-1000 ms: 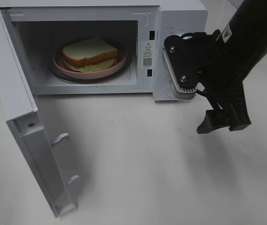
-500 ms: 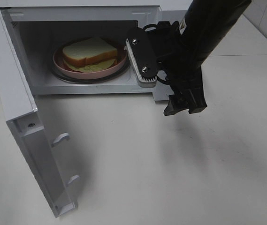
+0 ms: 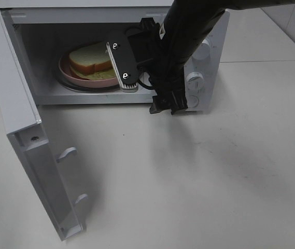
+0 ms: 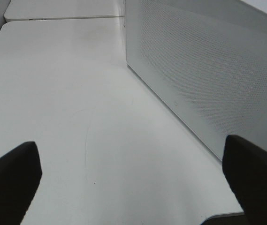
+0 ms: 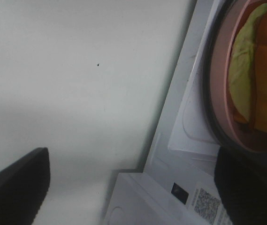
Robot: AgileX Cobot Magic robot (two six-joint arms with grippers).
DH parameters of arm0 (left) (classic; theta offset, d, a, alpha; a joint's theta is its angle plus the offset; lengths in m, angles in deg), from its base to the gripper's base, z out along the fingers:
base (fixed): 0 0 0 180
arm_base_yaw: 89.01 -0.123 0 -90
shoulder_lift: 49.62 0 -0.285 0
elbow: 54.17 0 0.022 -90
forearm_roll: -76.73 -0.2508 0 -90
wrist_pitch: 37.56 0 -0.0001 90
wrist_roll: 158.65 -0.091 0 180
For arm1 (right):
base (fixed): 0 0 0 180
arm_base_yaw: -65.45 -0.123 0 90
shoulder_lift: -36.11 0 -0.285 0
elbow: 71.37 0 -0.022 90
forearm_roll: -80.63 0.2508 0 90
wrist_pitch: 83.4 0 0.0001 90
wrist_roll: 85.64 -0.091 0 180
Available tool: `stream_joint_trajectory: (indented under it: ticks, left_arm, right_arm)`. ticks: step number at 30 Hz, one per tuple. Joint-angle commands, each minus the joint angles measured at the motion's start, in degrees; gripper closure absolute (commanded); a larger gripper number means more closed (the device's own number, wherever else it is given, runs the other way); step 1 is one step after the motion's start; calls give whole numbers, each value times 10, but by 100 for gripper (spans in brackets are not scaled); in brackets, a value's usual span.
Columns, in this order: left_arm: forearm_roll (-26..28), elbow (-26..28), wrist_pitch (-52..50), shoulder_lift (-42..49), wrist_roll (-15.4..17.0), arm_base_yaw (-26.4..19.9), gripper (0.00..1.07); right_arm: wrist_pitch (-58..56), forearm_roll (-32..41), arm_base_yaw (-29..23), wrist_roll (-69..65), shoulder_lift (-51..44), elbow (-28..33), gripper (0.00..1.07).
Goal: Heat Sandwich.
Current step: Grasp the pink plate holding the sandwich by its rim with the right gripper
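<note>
Sandwich (image 3: 89,58) on pink plate (image 3: 63,67) inside microwave (image 3: 85,14) — right hand (image 3: 144,85) open, near it

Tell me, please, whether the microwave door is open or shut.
Open. The microwave door stands swung wide on the left of the exterior view, and the sandwich on its pink plate shows inside.

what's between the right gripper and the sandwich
Between the right gripper and the sandwich lie the microwave's sill, then the plate's rim, clearest in the right wrist view.
</note>
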Motion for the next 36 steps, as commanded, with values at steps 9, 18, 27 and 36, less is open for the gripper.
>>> stream_joint_trajectory:
  ticks: [9,18,27,36]
  left_arm:
    - [2,-2,0,11,-2,-1,3]
    - [2,-2,0,11,-2,-1,3]
    - [2,-2,0,11,-2,-1,3]
    - [2,-2,0,11,-2,-1,3]
  right_arm:
    - [18,-5,-2,6,80,-85,19]
    - [17,-7,-2,3,148,-158,20]
    - [8,-7,-2,1,209,-224,22]
    - [-45,-7,-2,-5,270,-328,23]
